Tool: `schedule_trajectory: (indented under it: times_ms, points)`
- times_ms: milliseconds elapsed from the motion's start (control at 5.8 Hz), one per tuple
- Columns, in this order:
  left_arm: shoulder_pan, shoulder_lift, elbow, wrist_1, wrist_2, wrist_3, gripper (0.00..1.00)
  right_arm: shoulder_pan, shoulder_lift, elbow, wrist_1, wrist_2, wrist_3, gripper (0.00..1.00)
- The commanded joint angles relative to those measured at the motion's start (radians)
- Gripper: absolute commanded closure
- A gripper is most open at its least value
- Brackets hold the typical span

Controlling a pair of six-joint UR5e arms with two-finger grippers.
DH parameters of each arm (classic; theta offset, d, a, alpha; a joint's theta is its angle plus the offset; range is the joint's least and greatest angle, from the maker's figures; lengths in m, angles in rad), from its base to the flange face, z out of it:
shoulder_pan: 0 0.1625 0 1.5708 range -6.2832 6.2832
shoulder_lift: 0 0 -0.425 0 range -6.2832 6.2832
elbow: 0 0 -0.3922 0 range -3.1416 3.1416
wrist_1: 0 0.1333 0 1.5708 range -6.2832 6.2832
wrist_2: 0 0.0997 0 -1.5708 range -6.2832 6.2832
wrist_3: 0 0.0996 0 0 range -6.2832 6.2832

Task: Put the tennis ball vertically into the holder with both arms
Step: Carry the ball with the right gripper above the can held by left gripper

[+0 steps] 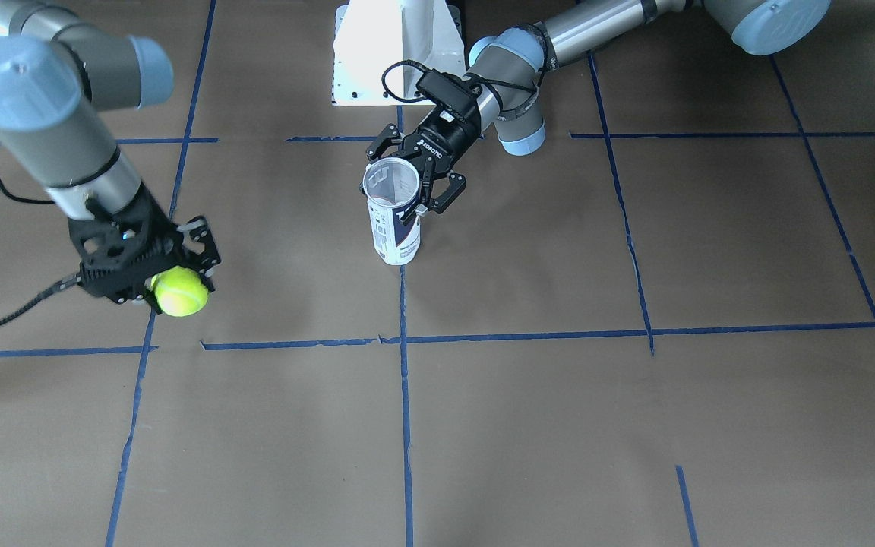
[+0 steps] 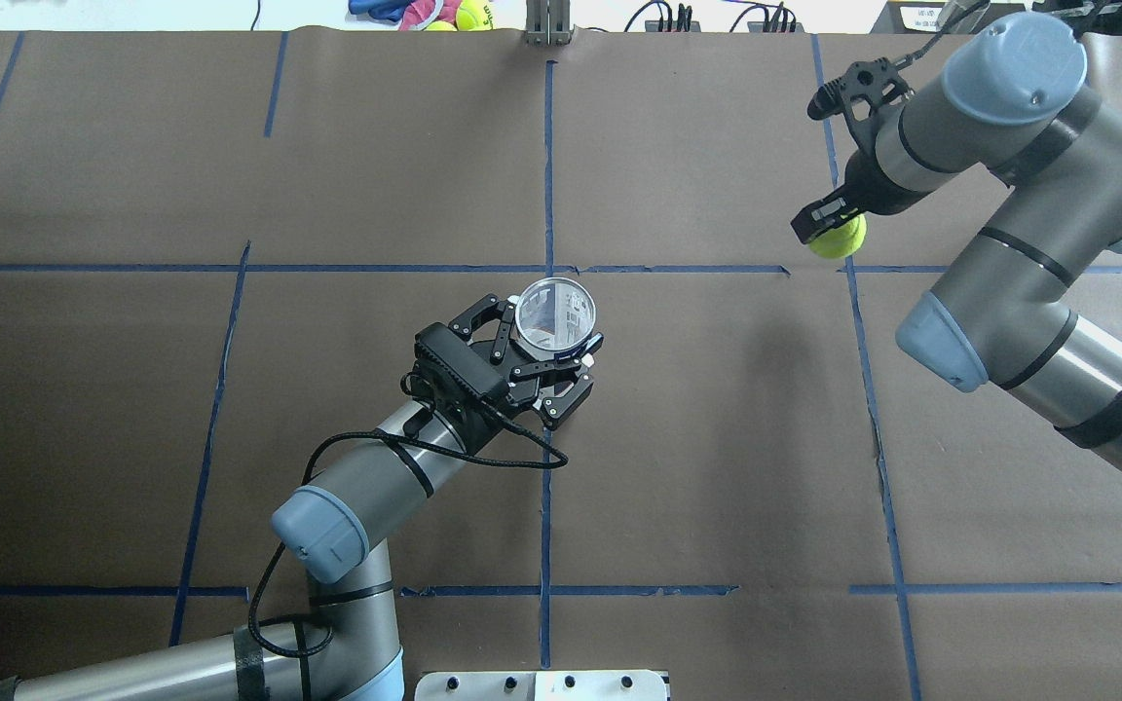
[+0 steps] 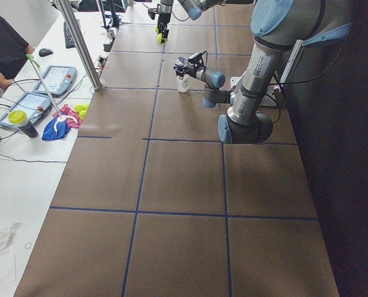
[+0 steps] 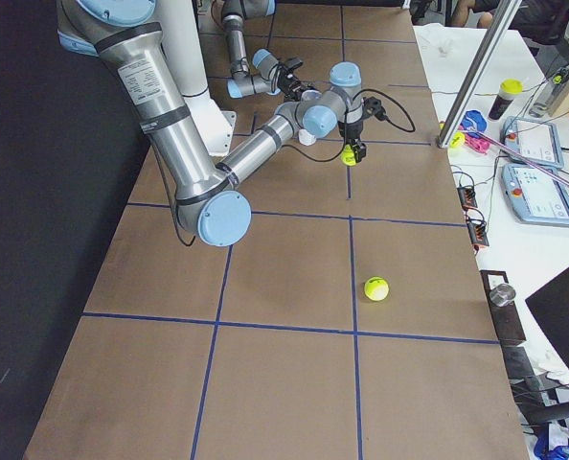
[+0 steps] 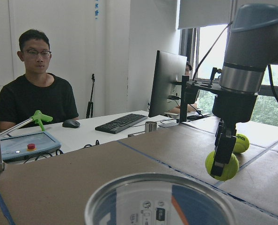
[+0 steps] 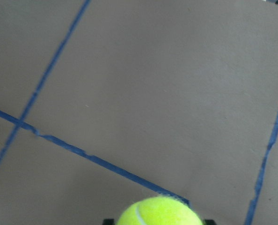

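Though upright, holder (image 1: 396, 228) between left jaws

Your left gripper (image 2: 555, 324) reaches in level, fingers closed on the can (image 1: 396, 235); your right gripper (image 2: 832, 230) points down, well apart, pinching the ball (image 1: 181, 292).
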Motion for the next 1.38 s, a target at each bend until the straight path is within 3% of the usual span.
schedule_trajectory:
  times_ms: [0,345,517,690,862,1034,1207]
  points:
    - [-0.001,0.001,-0.001,0.000,0.000,-0.001,0.20,-0.084,0.096,0.142,-0.036,0.005,0.296,0.97]
    - [-0.001,-0.001,-0.001,0.000,0.000,0.000,0.19,-0.212,0.199,0.136,-0.039,-0.066,0.423,0.96]
    - [0.000,-0.001,-0.001,0.000,0.000,0.000,0.19,-0.268,0.203,0.128,-0.039,-0.127,0.434,0.96]
    - [-0.001,-0.003,-0.001,0.000,0.000,-0.001,0.19,-0.273,0.206,0.109,-0.039,-0.130,0.432,0.96]
    - [0.000,-0.006,-0.001,0.000,0.000,0.000,0.19,-0.285,0.213,0.090,-0.039,-0.130,0.432,0.80]
    - [0.000,-0.006,-0.001,0.000,0.000,-0.001,0.19,-0.285,0.212,0.088,-0.039,-0.130,0.432,0.26]
    - [0.000,-0.004,-0.001,0.000,0.000,-0.001,0.19,-0.290,0.212,0.087,-0.041,-0.133,0.434,0.02]
